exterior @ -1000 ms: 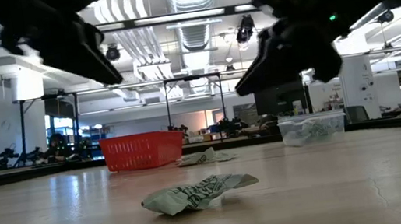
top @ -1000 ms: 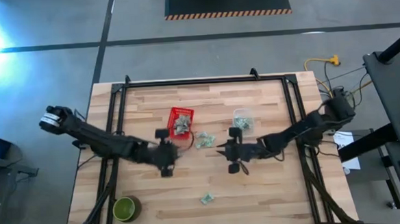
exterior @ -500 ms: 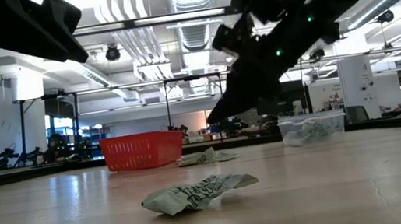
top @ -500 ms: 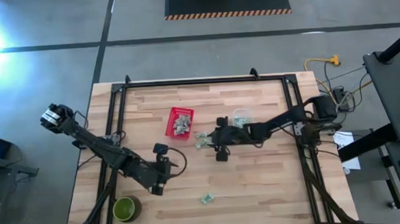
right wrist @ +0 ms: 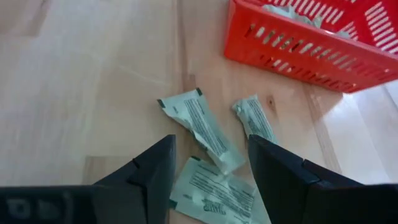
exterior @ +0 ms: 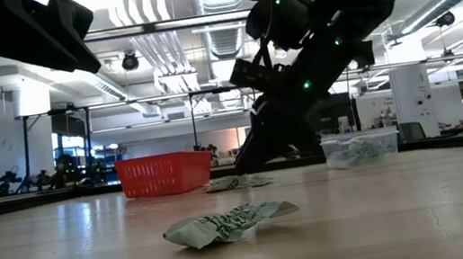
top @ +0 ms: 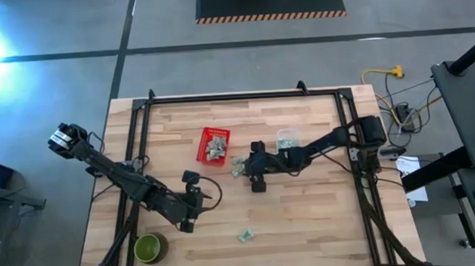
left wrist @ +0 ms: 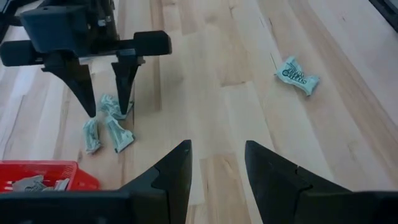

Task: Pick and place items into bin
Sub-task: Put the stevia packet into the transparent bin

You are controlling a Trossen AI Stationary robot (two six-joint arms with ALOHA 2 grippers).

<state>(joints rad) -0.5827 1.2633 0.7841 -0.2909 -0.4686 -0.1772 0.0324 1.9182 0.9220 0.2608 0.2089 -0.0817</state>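
Three pale green-and-white packets lie flat on the wooden table just right of the red basket, which holds several more. My right gripper hangs open low over these packets, a finger on either side; whether it touches them, I cannot tell. In the right wrist view the packets lie between its fingers. My left gripper is open with nothing between its fingers. It sits raised over the near-left part of the table and faces the right gripper. A lone packet lies near the front edge.
A clear tub with more packets stands right of the right gripper. A round green bowl sits at the near-left corner. Black rails run along the table's sides. Bare wood lies at the near right.
My right gripper has gone toward the table's left edge and down, from mid-table to the packets beside the red basket. My left gripper has swung from beside the basket toward the near edge, then kept still. No packet has moved.
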